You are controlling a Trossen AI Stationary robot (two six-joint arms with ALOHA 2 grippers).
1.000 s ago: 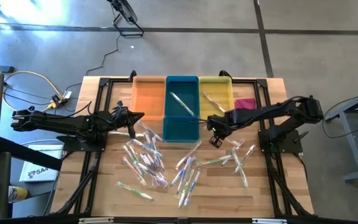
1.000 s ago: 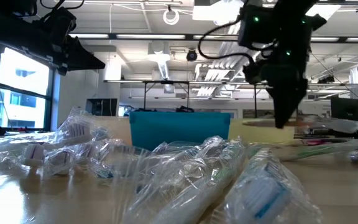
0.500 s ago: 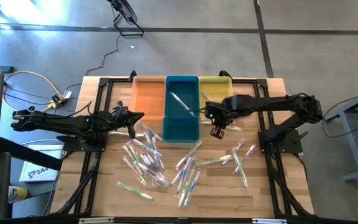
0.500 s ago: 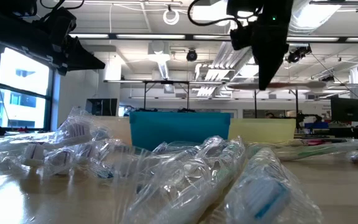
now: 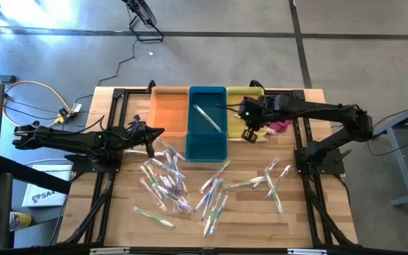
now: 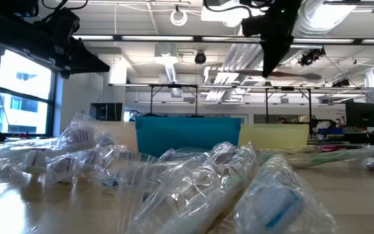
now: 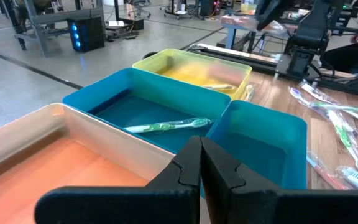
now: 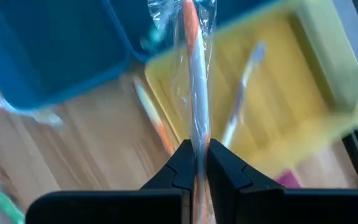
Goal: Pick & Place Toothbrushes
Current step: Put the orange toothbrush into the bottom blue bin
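Many toothbrushes in clear wrappers lie scattered on the wooden table (image 5: 168, 180) (image 5: 271, 177). My right gripper (image 5: 250, 133) hangs above the near edge of the yellow bin (image 5: 246, 103), shut on one wrapped toothbrush with an orange and white handle (image 8: 194, 68). Another toothbrush (image 8: 244, 87) lies inside the yellow bin. A green one (image 7: 166, 126) lies in the far blue bin (image 5: 207, 106). My left gripper (image 5: 156, 132) waits shut at the table's left, beside the orange bin (image 5: 168, 110). My right gripper pinches the wrapped toothbrush's handle (image 8: 196, 134) between its two fingers, through the clear wrapper. The fingers slant steeply down from above and lie across the brush. The brush is lifted clear and reaches out over the yellow bin.
A smaller blue bin (image 5: 205, 146) stands in front of the far blue one. A pink cloth (image 5: 280, 120) lies right of the yellow bin. One loose toothbrush (image 8: 154, 118) lies on the wood just in front of the yellow bin. Bare wood shows along the table's near edge.
My right gripper has risen from the table beside the small blue bin and gone toward the far edge, over the yellow bin's near edge, rolling as it went. It stays shut on the toothbrush, which is now lifted clear.
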